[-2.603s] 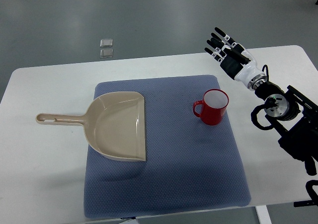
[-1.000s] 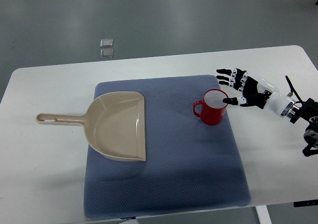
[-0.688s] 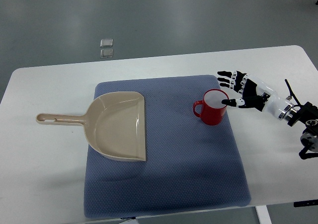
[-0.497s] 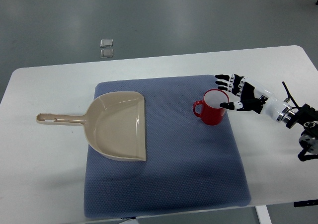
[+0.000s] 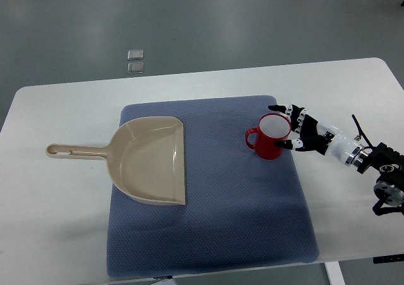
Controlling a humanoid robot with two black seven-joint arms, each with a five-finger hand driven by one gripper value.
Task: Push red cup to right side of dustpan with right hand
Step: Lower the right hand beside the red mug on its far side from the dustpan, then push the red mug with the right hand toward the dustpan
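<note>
I see the red cup (image 5: 270, 136) upright on the blue mat (image 5: 208, 190), near its right edge, handle pointing left toward the dustpan (image 5: 148, 160). My right hand (image 5: 305, 132) sits against the cup's right side, fingers (image 5: 282, 109) spread and holding nothing, their tips at the rim and wall. The dustpan lies on the mat's left part, well apart from the cup, its handle reaching out over the white table (image 5: 57, 209). Only bare mat lies between cup and dustpan.
</note>
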